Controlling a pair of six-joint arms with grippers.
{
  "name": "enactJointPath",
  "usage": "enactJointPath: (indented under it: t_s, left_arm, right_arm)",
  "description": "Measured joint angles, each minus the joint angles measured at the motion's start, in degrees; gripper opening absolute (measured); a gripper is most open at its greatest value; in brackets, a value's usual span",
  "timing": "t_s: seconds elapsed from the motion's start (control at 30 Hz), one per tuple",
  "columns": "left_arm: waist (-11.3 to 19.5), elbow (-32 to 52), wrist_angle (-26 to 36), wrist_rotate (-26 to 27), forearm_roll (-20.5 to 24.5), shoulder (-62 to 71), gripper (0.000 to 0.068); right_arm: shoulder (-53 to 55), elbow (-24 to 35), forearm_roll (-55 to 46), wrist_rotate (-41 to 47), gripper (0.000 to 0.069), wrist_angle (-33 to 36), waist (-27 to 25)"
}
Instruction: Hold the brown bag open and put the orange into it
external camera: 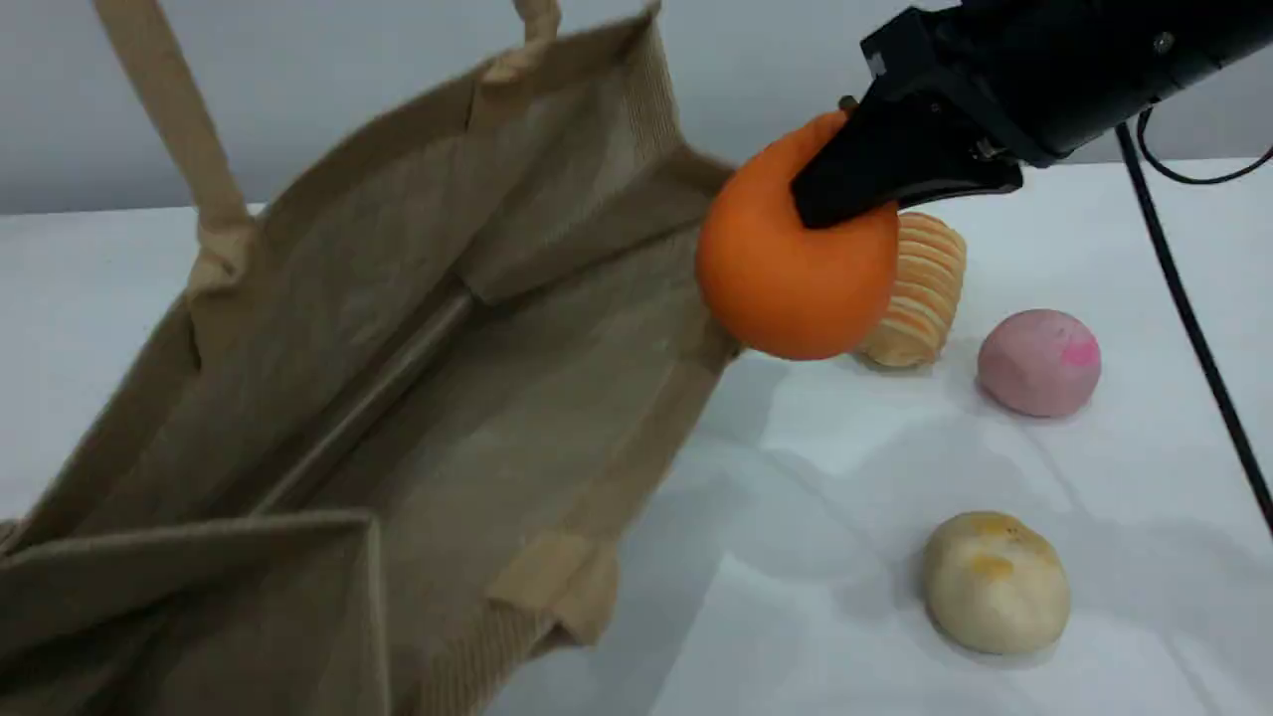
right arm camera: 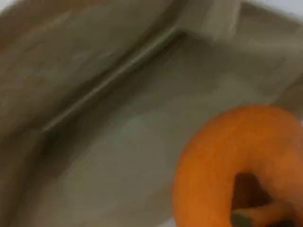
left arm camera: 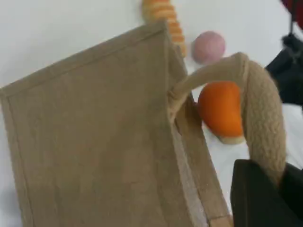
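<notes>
My right tool clamps orange at brown bag rim, ready to drop in; left tool clenched on handle, keeping mouth open

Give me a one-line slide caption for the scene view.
Right gripper carries the orange to the rim of the open brown bag.

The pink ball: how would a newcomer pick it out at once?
Start at the brown bag filling the table's left side, then look right past the orange to the loose food items. The pink ball lies right of the ridged bread roll; it alone is pink and smooth.
</notes>
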Motion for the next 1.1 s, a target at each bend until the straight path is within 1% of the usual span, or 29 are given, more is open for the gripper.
enactJointPath:
  t_s: [0.1,0.23,0.33,0.53,0.63,0.8,0.93,1.1]
  left_arm:
    - [-0.4,0.0,0.0,0.0,0.0,-0.1,0.009]
    - [-2.4,0.0,0.1,-0.1,0.3,-0.1,0.009]
    - [-3.9,0.0,0.2,-0.4,1.6,-0.1,0.009]
    - [-4.0,0.0,1.1,-1.9,1.6,-0.2,0.009]
    - [-4.0,0.0,1.6,-1.9,1.6,-0.2,0.009]
    - [-4.0,0.0,1.6,-2.0,1.6,-0.3,0.009]
    - [-4.0,0.0,1.5,-2.0,1.6,-0.3,0.009]
    - [-4.0,0.0,1.2,-2.0,1.5,-0.3,0.009]
  right_arm:
    - [0.0,0.0,1.0,0.9,0.0029,1.3,0.1]
    - [0.0,0.0,1.6,1.4,0.0029,1.7,2.5]
    - [0.0,0.0,3.9,1.2,0.0029,0.1,5.9]
    - [0.1,0.0,8.8,-1.6,0.0029,-7.5,15.0]
    - [0.4,-0.1,10.7,-2.6,0.0029,-10.0,18.0]
    - [0.4,-0.1,14.9,-4.6,0.0029,-13.8,18.5]
    - [0.7,-0.1,18.4,-6.8,0.0029,-13.4,19.0]
    - [4.1,-0.9,23.1,-11.1,0.0029,-14.1,21.0]
